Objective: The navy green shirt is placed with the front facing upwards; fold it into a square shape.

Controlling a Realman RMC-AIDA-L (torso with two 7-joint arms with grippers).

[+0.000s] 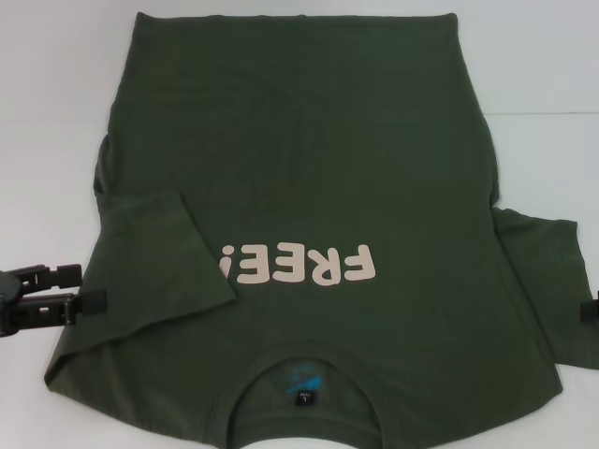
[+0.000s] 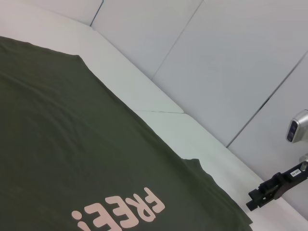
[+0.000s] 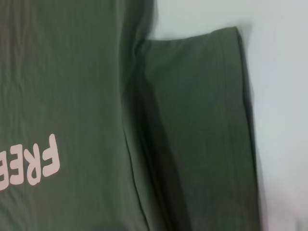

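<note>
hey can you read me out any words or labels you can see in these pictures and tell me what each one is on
"FREE!" in pale lettering on the chest of the navy green shirt.
Blue print inside the collar: too blurred to read.
Small dark tag inside the collar: too small to read.
White label on the right gripper: too small to read.

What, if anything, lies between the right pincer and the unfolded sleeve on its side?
Nothing visible. The right pincer sits at the table edge beside the flat right sleeve of the navy green shirt, with only bare white table near it. The left sleeve is already folded in, near the left pincer.
</note>
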